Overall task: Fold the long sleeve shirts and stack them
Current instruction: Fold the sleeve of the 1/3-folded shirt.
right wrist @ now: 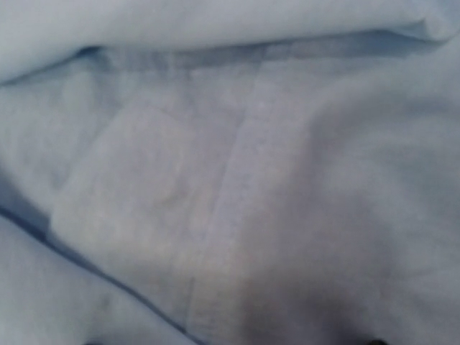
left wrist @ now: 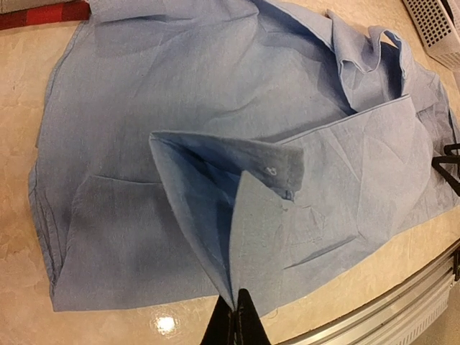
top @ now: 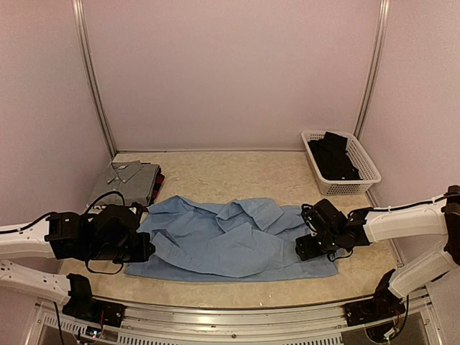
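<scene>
- Light blue shirt lies spread and rumpled on the table, front centre, with one sleeve crossing it.
- Left gripper is pinched on the buttoned cuff, which is raised in a peak.
- Right gripper, jaws wide apart, is low on the shirt's right edge.
- Folded grey shirt lies far left, with a red plaid edge beside it.

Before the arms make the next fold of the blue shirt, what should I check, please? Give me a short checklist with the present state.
1. Left hand shut on sleeve cuff: ok.
2. Right hand gripping light blue shirt: not ok, jaws stand wide over the cloth.
3. Shirt body flat: not ok, bunched in the middle.
4. Top of folded grey shirt free for stacking: ok.
</scene>
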You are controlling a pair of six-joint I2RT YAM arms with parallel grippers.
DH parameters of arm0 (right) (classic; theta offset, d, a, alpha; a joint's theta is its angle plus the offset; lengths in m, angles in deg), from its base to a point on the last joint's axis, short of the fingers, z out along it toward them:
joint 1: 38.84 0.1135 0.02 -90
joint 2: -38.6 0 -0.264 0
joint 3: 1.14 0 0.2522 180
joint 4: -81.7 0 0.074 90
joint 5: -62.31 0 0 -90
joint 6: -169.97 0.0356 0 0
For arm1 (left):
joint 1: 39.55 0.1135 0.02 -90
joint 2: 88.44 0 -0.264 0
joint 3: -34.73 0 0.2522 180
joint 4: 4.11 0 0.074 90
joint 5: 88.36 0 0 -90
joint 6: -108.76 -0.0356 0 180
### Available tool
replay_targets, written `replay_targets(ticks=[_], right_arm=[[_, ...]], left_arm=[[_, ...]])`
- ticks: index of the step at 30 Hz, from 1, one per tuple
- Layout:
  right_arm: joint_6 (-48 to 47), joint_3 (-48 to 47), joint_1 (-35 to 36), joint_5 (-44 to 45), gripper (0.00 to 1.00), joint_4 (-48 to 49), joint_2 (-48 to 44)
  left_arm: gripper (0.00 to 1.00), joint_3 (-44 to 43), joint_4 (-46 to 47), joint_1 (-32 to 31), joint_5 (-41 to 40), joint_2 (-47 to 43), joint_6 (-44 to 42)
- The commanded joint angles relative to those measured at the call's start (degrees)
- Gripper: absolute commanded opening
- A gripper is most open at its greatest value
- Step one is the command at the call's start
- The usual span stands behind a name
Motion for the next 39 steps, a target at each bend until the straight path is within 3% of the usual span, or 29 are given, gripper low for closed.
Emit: replay_targets(ticks=[1, 7, 14, 23, 26, 37, 39], right_arm=[[-0.93, -1.29, -0.60, -0.39, 0.78, 1.48, 1.27], [-0.90, -1.31, -0.62, -0.50, 0.78, 0.15, 0.65], [0.92, 0.36, -0.61, -1.69, 0.77, 0.37, -0.70], [2.21, 0.74, -0.58, -2.52, 0.78, 0.44, -0.99], [2.29, 0.76, -0.57, -2.39, 0.79, -0.08, -1.52], [2.27, 1.64, -0.57, -1.85, 0.79, -0.04, -1.44], [1.98, 1.43, -0.60, -1.76, 0.79, -0.05, -1.21]], left_arm=[[0.00, 1.55, -1.72, -0.28, -0.52, -1.92, 2.85], [0.00, 3.96, -1.23, -0.40, -1.75, -1.86, 5.07], [0.00, 7.20, 0.80, -2.02, -8.48, -3.36, 9.13], [0.00, -0.20, 12.32, -2.07, -15.25, -4.31, -7.44], [0.00, -1.12, 13.09, -2.03, -14.89, -2.01, -8.88], [0.00, 8.55, 8.42, -4.09, -8.53, -0.71, 7.77], [0.04, 9.20, 6.78, -5.78, -8.80, -1.75, 10.58]])
